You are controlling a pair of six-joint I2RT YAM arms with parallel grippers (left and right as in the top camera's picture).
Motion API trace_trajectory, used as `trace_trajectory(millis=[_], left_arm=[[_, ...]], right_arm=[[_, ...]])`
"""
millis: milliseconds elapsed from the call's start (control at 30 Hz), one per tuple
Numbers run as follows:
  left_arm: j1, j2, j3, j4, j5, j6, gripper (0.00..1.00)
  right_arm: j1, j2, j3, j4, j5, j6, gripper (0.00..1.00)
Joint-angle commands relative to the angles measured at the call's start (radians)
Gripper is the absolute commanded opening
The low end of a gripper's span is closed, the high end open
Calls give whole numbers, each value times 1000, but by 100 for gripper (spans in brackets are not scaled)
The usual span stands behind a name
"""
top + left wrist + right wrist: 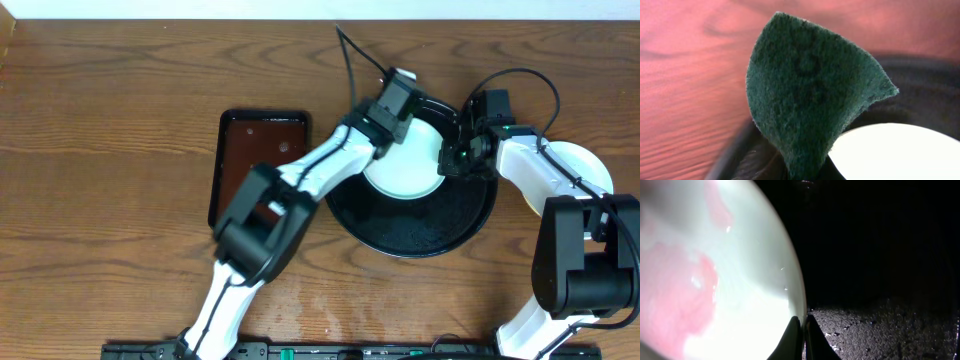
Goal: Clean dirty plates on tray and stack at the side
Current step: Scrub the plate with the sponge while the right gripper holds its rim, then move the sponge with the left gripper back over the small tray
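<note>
Plate (402,172), red-smeared in the black tray (420,238), could skid or tip if my left hand (392,108), clamped on the green scouring pad (810,95), scrubs hard, since my right hand (801,330) only pinches its rim.

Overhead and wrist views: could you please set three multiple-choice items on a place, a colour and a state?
1. The smeared plate lies: A on the black tray; B on the brown tray; C on bare table.
2. The scouring pad is: A yellow; B dark green; C blue.
3. The left end effector is: A open, empty; B shut on the scouring pad; C unseen.
Key: A, the plate sits inside the black tray's rim; B, the left wrist view shows green; B, the scouring pad stands pinched upright.
</note>
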Motion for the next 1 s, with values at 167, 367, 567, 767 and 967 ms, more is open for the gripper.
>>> trace_trajectory(millis=[167, 367, 567, 767, 967], left_arm=[[14, -259, 10, -221, -48, -53, 8], [34, -267, 10, -436, -26, -117, 9], [154, -272, 10, -600, 130, -155, 9], [392, -278, 10, -718, 394, -164, 9], [558, -278, 10, -809, 447, -164, 8]], right_arm=[[3, 10, -5, -5, 0, -19, 1], [3, 10, -5, -5, 0, -19, 5], [3, 10, -5, -1, 0, -19, 18], [3, 10, -5, 2, 0, -19, 21], [3, 13, -11, 14, 23, -18, 16]])
